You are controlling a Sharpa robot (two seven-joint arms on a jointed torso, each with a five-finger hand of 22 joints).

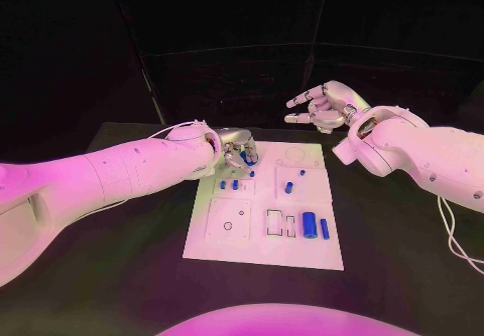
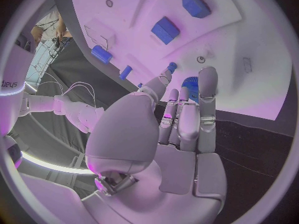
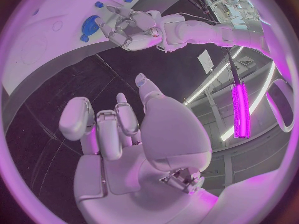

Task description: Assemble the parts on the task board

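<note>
1. On the black table [image 1: 121,280], the white board [image 1: 264,246] lies centred, blue parts [image 1: 308,225] spread across it.
2. Left hand [image 1: 238,150] is over the board's far left corner, fingers bent down around a blue part [image 2: 191,88]; whether it actually grips it, cannot tell.
3. Right hand [image 1: 321,105] hangs beyond the board's far edge, off the board, fingers apart, holding nothing.
4. Two larger blue parts lie near the board's right side, smaller ones mid-board.

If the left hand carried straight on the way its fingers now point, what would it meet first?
Probably the blue part just beyond the left hand's fingertips, then the task board beneath; depth is unclear.
</note>
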